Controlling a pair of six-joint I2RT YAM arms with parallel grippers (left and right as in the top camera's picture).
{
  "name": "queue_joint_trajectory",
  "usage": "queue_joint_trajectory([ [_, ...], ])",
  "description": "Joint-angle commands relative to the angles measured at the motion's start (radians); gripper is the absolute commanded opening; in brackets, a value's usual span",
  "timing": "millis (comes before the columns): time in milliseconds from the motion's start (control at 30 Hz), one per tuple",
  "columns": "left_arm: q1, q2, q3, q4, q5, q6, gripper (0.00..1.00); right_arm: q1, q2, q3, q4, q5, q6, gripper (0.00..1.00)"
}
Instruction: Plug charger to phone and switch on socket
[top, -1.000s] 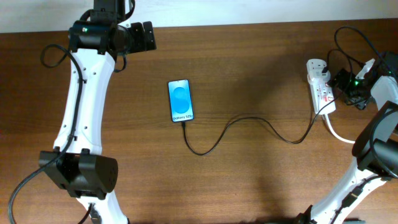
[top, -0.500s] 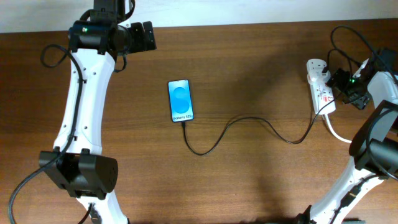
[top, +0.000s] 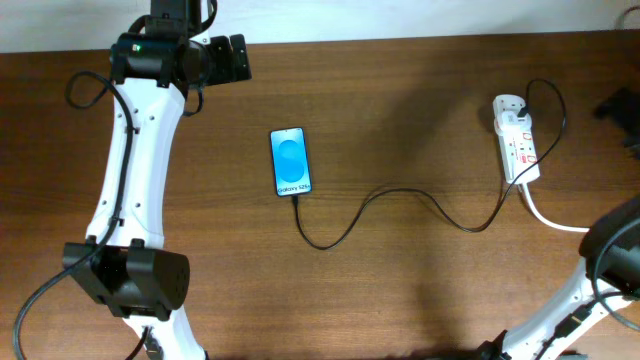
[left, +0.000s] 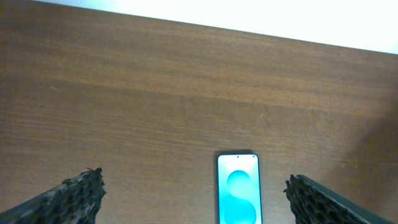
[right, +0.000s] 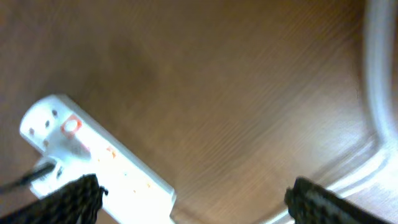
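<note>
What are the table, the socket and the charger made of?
Table: looks like wood or wood veneer, brown with long grain streaks and a dull sheen. Socket: probably hard plastic, smooth and white with red markings. Charger: thin black cable, likely with a rubbery plastic coating, since it bends in loose curves.
</note>
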Motion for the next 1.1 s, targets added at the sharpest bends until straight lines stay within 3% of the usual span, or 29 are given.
queue_joint_trajectory([
  [0,0.000,0.006,-0.007,0.002,-0.007,-0.002,0.99,0.012,-0.049,0.240,-0.144,0.035,-0.003,0.98],
  [200,0.000,0.006,-0.007,0.002,-0.007,-0.002,0.99,0.181,-0.050,0.694,-0.415,-0.189,-0.232,0.98],
  [300,0.000,0.006,-0.007,0.002,-0.007,-0.002,0.99,0.296,-0.075,0.829,-0.460,-0.222,-0.250,0.99],
  [533,0.000,0.006,-0.007,0.002,-0.007,-0.002,0.99,0.585,-0.165,0.831,-0.460,-0.479,-0.214,0.98],
  [733,0.000,0.006,-0.007,0.002,-0.007,-0.002,1.00,0.605,-0.280,0.831,-0.460,-0.573,-0.296,0.98],
  [933,0.000,0.006,-0.007,0.002,-0.007,-0.002,0.99,0.619,-0.450,0.786,-0.460,-0.308,-0.314,0.98],
  [1067,0.000,0.006,-0.007,0.002,-0.007,-0.002,0.99,0.677,-0.612,0.484,-0.367,-0.155,-0.314,0.98],
])
